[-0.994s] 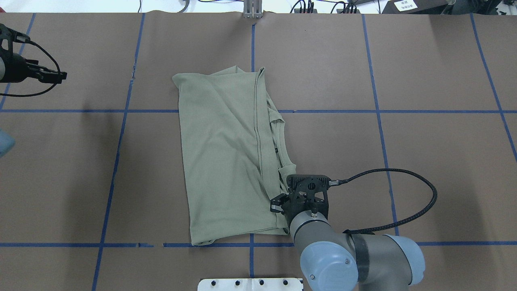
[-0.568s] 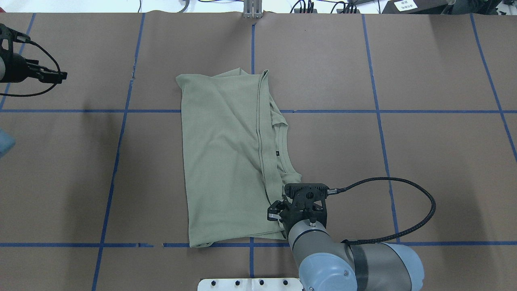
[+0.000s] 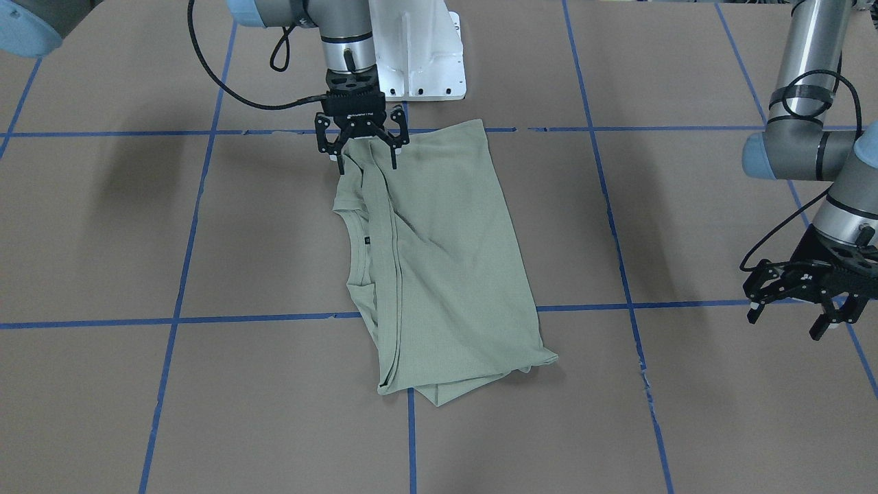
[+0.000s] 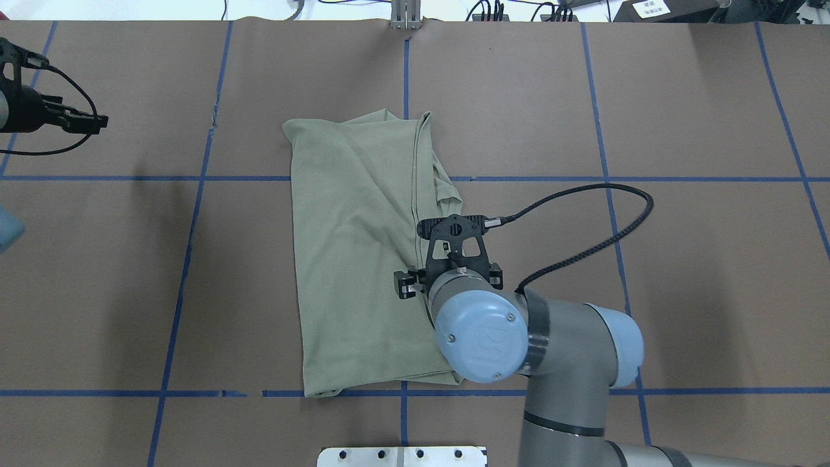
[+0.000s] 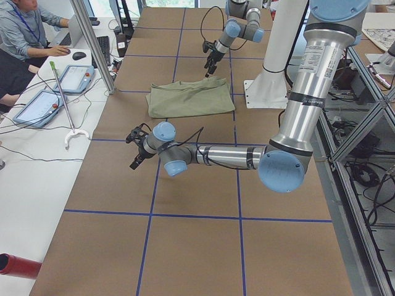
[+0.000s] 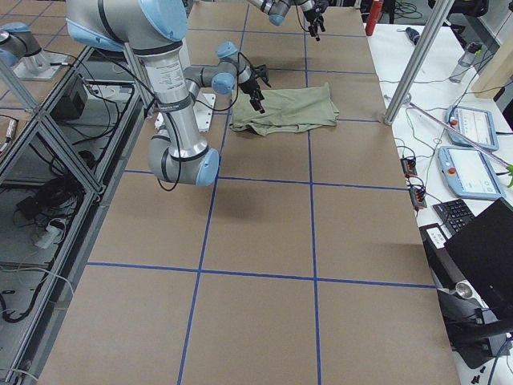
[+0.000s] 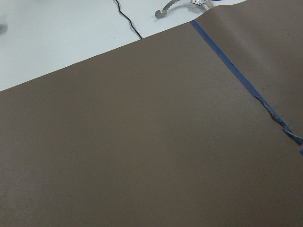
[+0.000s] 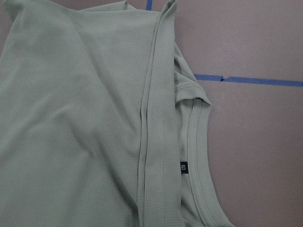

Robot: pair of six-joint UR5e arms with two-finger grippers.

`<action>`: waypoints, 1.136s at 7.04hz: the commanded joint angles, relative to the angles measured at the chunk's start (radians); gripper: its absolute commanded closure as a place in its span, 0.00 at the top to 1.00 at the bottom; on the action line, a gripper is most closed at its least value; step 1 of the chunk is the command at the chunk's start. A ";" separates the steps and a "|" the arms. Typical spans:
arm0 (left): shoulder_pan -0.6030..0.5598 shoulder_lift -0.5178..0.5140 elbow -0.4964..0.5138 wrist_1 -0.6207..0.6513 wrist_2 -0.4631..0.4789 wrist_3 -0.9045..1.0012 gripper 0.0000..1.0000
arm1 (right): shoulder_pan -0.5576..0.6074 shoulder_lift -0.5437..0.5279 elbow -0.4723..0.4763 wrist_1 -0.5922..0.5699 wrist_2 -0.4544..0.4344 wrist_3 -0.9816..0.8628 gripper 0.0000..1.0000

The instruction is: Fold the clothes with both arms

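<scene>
The pale green shirt (image 4: 356, 246) lies folded lengthwise on the brown paper, its neckline and dark label (image 8: 184, 167) showing at its right edge. My right gripper (image 3: 361, 152) hovers open above the right edge of the shirt (image 3: 446, 261), fingers spread and nothing between them. In the overhead view the right gripper (image 4: 449, 280) sits over the shirt's right edge, half hidden by its own wrist. My left gripper (image 3: 792, 319) hangs open, holding nothing, far off to the left of the shirt, and in the overhead view the left gripper (image 4: 97, 121) shows at the frame's edge.
Blue tape lines (image 4: 603, 178) divide the paper into squares. The white pedestal base (image 3: 418, 48) stands just in front of the shirt's near edge. A white side table with tablets (image 5: 37, 108) and a seated person (image 5: 28, 28) runs along the far side, with a metal post (image 5: 92, 43) at its edge.
My right gripper has risen from the shirt's near right corner and moved farther along its right edge. The shirt shifted slightly right early on, then lay still. The left arm stayed put.
</scene>
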 commanded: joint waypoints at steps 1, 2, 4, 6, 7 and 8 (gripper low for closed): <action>0.000 0.000 0.000 0.000 0.000 0.000 1.00 | 0.020 0.118 -0.170 -0.069 0.084 -0.115 1.00; 0.000 0.000 0.000 0.000 -0.001 0.000 1.00 | 0.022 0.146 -0.215 -0.115 0.090 -0.161 0.93; 0.000 0.000 0.000 0.000 -0.001 0.000 1.00 | 0.020 0.149 -0.235 -0.144 0.110 -0.229 0.81; 0.000 0.000 0.000 0.000 0.000 0.000 1.00 | 0.020 0.151 -0.270 -0.145 0.110 -0.249 0.78; 0.000 0.000 0.000 0.000 -0.001 0.000 1.00 | 0.020 0.160 -0.286 -0.146 0.110 -0.251 0.78; 0.000 0.000 0.000 0.000 0.000 0.000 1.00 | 0.020 0.166 -0.293 -0.146 0.110 -0.251 0.77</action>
